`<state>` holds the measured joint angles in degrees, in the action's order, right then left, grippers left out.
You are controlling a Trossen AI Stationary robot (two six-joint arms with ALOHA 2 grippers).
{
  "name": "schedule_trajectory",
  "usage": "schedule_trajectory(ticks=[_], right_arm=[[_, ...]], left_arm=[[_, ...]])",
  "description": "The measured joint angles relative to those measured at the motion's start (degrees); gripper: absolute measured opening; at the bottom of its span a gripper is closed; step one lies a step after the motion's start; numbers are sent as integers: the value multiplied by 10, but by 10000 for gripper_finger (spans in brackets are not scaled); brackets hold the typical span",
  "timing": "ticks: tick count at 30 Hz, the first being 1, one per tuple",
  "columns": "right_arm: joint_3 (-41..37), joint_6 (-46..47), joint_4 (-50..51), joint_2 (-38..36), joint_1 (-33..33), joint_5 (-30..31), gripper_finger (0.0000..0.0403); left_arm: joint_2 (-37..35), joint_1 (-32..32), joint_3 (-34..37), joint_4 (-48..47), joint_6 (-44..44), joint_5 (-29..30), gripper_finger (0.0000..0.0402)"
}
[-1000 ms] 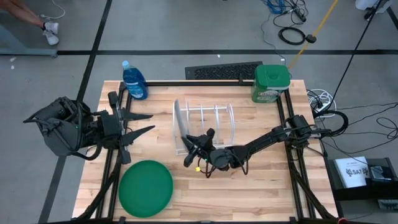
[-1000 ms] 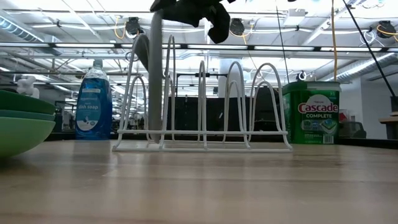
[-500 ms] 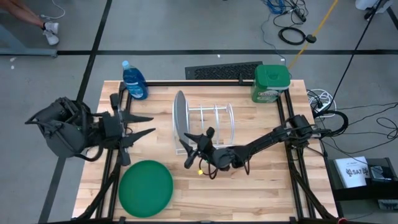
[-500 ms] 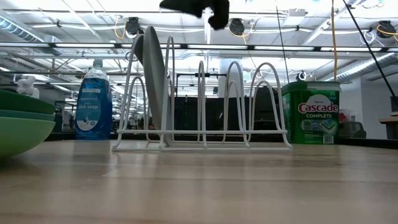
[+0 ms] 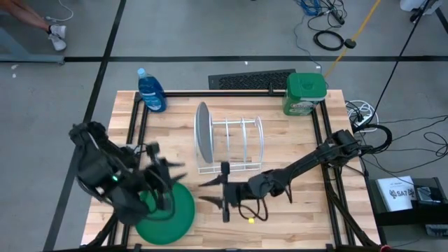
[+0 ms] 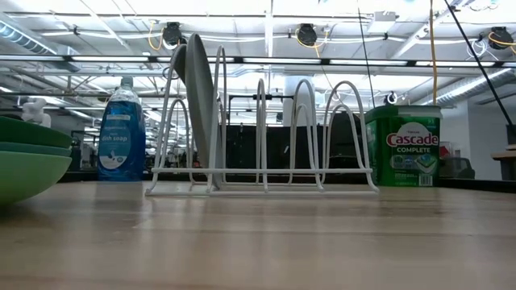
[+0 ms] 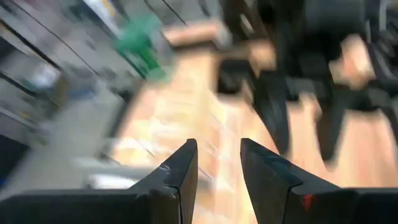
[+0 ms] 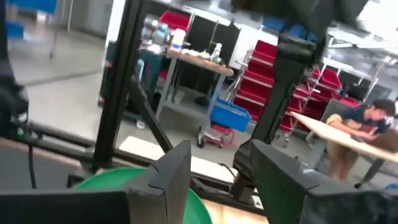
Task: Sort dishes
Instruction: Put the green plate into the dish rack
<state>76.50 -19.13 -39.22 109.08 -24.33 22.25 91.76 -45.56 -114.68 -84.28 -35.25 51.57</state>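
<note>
A grey plate (image 5: 202,135) stands on edge in the leftmost slot of the white wire rack (image 5: 238,143) and leans against its wires; the low view shows the grey plate (image 6: 198,95) tilted. The green plates lie stacked at the near left, the dark green plate (image 5: 165,213) on top; at the low view's left edge the dark green plate (image 6: 24,131) lies over a teal plate (image 6: 24,149) and a light green plate (image 6: 24,173). My left gripper (image 5: 166,168) hangs open and blurred over the stack's far edge. My right gripper (image 5: 208,193) is open, pointing left beside the stack.
A blue dish soap bottle (image 5: 151,91) stands at the far left corner and a green detergent tub (image 5: 306,94) at the far right. Black frame rails (image 5: 318,133) run along the table's sides. Bare wood lies near right. A person (image 8: 367,118) sits at a desk beyond the table.
My right gripper has left the grey plate's top rim, moved toward the near edge and turned to point left. The grey plate has tipped from upright to leaning in its slot. My left arm has swung from the left edge toward the green plate stack.
</note>
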Motion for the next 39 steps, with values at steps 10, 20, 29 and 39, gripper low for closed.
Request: schedule_trajectory(ticks=[10,20,29,39], right_arm=[[90,-65,200,0,-27,33,149],[159,-55,411,-26,-58,76,148],[159,-41,462,-67,-95,126,148],[159,-40,464,-71,-118,170,148]], left_arm=[[1,-18,226,33,-212,-250,123],[1,-34,433,428,-169,-439,123],[1,-37,466,496,-251,-458,123],[70,-59,468,521,-274,-507,123]])
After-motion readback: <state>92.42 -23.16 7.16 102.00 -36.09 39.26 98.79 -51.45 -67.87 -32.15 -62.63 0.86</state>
